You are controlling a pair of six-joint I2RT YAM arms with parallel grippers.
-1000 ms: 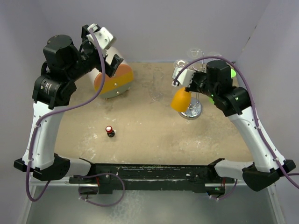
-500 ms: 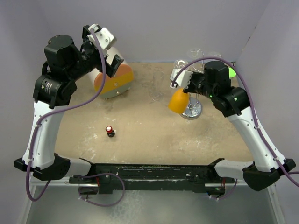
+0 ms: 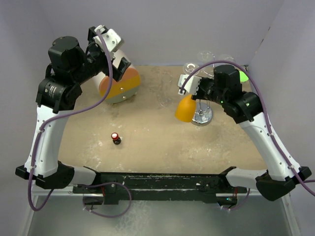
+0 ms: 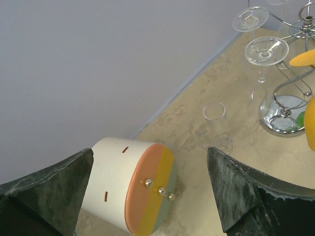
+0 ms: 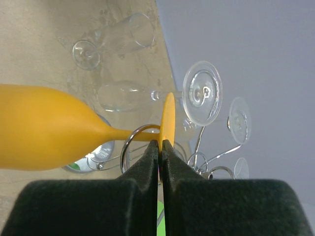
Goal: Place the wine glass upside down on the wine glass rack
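Observation:
My right gripper [image 5: 161, 145] is shut on the rim of the flat foot of an orange wine glass [image 5: 44, 130]. I hold the glass tilted, bowl down and to the left, beside the wine glass rack [image 3: 203, 117] in the top view. Its stem crosses one round wire loop of the rack [image 5: 129, 143]; I cannot tell if they touch. In the top view the orange bowl [image 3: 184, 109] hangs left of the chrome base, below my right gripper [image 3: 193, 89]. My left gripper [image 4: 150, 157] is open and empty, high at the back left [image 3: 118, 60].
Clear glasses [image 5: 202, 92] hang upside down on the rack's looped arms [image 4: 266, 49]. Another clear glass [image 4: 215, 112] stands on the table left of the rack. A white drum with an orange, yellow and green face [image 3: 119, 84] lies under my left gripper. A small red-capped bottle [image 3: 115, 138] stands mid-left.
My right gripper has moved the orange glass a little to the left and down, its bowl tipping lower beside the rack. The left arm has hardly moved.

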